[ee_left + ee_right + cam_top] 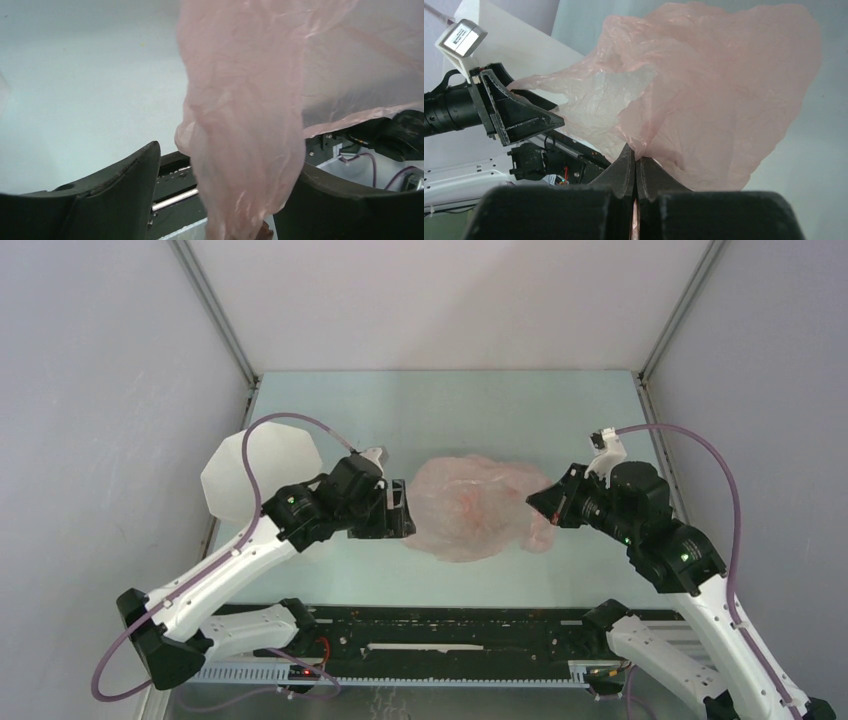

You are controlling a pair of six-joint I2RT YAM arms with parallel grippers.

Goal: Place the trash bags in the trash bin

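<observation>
The pale-pink translucent trash bag (478, 505) hangs crumpled between my two grippers, above the table's middle. My right gripper (535, 502) is shut on a fold of the bag's right edge; in the right wrist view its jaws (635, 156) are pressed together with pink film (724, 85) pinched at the tips. My left gripper (402, 510) is at the bag's left edge with its jaws wide apart. In the left wrist view a bunched part of the bag (245, 125) hangs between the two fingers (120, 192). The white faceted trash bin (250, 472) stands at the left, behind my left arm.
The bin also shows in the right wrist view (514, 42), behind my left gripper (521, 112). Grey enclosure walls stand on the left, right and back. A black rail (440, 632) with the arm bases runs along the near edge.
</observation>
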